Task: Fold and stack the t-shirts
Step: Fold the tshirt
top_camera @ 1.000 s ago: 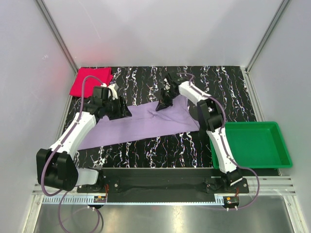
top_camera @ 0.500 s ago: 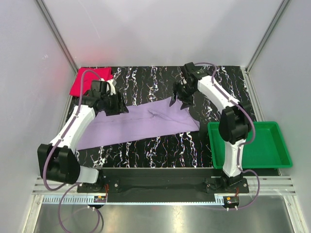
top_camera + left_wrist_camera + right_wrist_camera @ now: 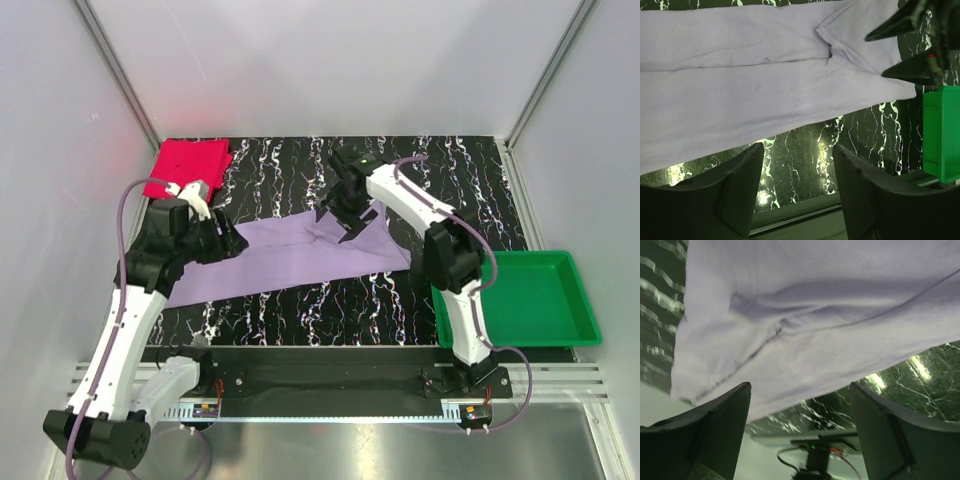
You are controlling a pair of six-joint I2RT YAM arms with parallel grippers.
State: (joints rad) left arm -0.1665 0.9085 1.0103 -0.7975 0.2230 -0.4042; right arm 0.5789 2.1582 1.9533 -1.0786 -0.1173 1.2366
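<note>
The pale lavender t-shirt [image 3: 290,255] lies spread flat in a long band across the black marbled table [image 3: 460,190]. The pink-red t-shirt [image 3: 187,168] sits as a folded square in the far left corner. My left gripper [image 3: 238,243] hovers over the lavender shirt's left part, open and empty. In the left wrist view the lavender shirt [image 3: 740,75] fills the top, beyond my left gripper [image 3: 797,165]. My right gripper [image 3: 342,218] stands open just above the shirt's far right part. The right wrist view shows the cloth [image 3: 815,315] beyond the open right gripper [image 3: 800,410], which holds nothing.
A green plastic tray [image 3: 520,300] stands at the near right edge of the table, also seen as the green tray [image 3: 940,135] in the left wrist view. White walls close in the table on three sides. The arms' base rail [image 3: 330,365] runs along the near edge.
My right gripper has opened and let go of the lavender shirt, swinging right and then back left above it. The left arm has drawn back toward the near left.
</note>
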